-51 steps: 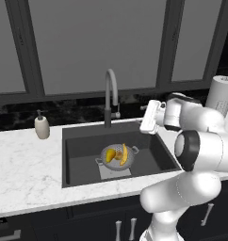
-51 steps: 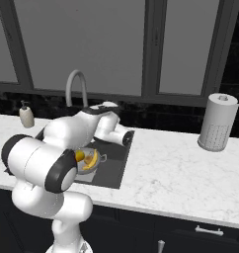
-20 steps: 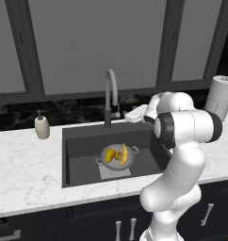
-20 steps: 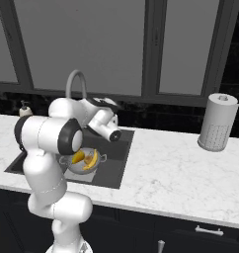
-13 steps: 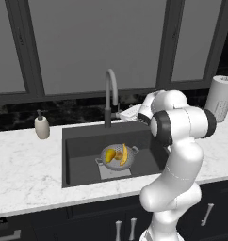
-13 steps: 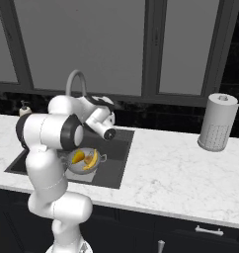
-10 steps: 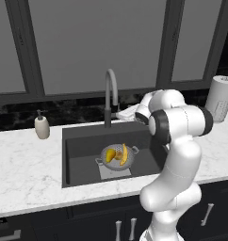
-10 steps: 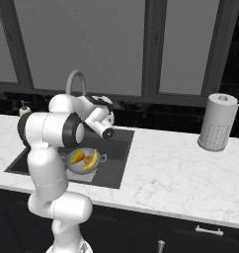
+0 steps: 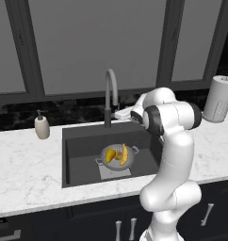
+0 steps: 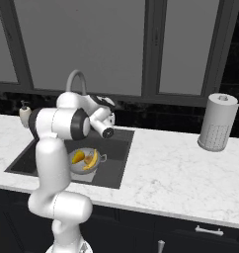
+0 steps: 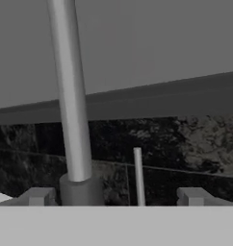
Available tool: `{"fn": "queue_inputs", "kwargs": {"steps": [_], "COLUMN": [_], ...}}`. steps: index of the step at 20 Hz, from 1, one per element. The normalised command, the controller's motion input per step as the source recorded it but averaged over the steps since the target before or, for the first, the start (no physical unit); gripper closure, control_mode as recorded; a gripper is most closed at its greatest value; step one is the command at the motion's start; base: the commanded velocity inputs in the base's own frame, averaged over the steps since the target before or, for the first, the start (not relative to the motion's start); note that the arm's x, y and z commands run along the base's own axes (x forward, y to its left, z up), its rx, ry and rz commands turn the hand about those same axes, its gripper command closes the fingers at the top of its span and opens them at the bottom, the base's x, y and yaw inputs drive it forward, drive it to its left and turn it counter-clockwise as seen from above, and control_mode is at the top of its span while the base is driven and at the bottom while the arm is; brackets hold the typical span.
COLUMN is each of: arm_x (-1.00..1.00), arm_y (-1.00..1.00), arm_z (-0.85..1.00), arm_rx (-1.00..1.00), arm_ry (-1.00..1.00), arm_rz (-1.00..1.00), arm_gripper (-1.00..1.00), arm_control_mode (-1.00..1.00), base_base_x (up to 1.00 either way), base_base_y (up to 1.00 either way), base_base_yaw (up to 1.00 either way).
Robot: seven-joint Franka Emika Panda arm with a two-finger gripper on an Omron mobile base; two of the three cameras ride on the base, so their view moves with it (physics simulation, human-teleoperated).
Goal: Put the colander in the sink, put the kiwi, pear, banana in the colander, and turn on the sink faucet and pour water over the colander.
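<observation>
Gripper (image 11: 116,197) spread wide, empty, sink faucet (image 11: 72,120) stem and lever (image 11: 137,175) between the jaws: judge nudge lever sideways, don't clamp stem.

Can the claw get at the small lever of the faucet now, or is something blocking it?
Probably yes. The open claw sits right at the faucet, and the thin lever stands between its fingertips in the hand view. Nothing lies between them.
</observation>
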Motion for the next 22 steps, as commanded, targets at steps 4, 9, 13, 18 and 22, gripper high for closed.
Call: {"fn": "queue_inputs", "kwargs": {"steps": [4,9,13,18,22], "arm_x": [0.44,0.46,0.45,0.43,0.41], "arm_y": [0.0,0.0,0.0,0.0,0.0], "arm_z": [-0.1,-0.09,-0.23,-0.3,-0.09], "arm_rx": [0.06,0.04,0.03,0.03,0.04], "arm_ry": [0.0,0.0,0.0,0.0,0.0], "arm_rz": [-0.04,-0.04,-0.04,-0.03,-0.04], "arm_gripper": [-1.0,-1.0,-1.0,-1.0,-1.0], "arm_control_mode": [-1.0,-1.0,-1.0,-1.0,-1.0], "base_base_x": [0.0,0.0,0.0,0.0,0.0], "base_base_y": [0.0,0.0,0.0,0.0,0.0], "base_base_yaw": [0.0,0.0,0.0,0.0,0.0]}}
